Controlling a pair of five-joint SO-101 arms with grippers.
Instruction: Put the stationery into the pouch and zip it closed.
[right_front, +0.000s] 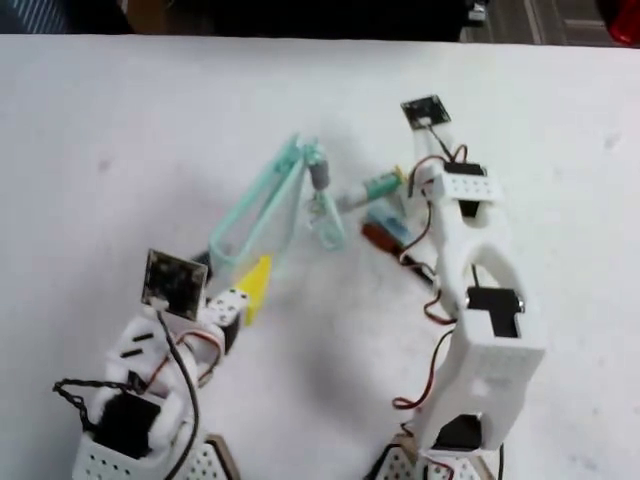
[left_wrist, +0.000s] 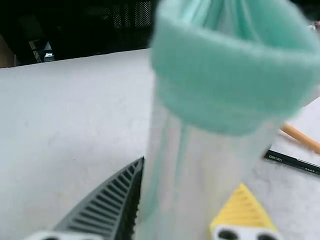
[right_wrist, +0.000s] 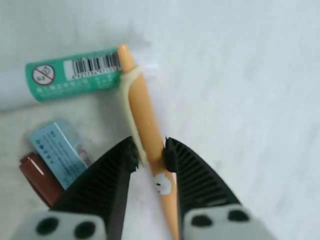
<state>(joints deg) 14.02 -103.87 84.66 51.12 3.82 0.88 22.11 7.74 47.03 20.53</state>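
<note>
While the left gripper (left_wrist: 191, 175) clamps dark and yellow ribbed fingers on the pouch (left_wrist: 220, 100) — translucent plastic, mint fabric rim — the pouch's long axis slants away across the white table (right_front: 100, 120). The right gripper (right_wrist: 150, 147) pinches a smooth orange pen (right_wrist: 142, 120), which points away, its far end against a green tube (right_wrist: 75, 75) — barcode-labelled.

Glue stick (right_front: 378, 185) and eraser (right_front: 392, 224) crowd the gap between pouch (right_front: 262, 205) and right arm (right_front: 480, 290); bare table (right_front: 100, 150) spreads leftward.
</note>
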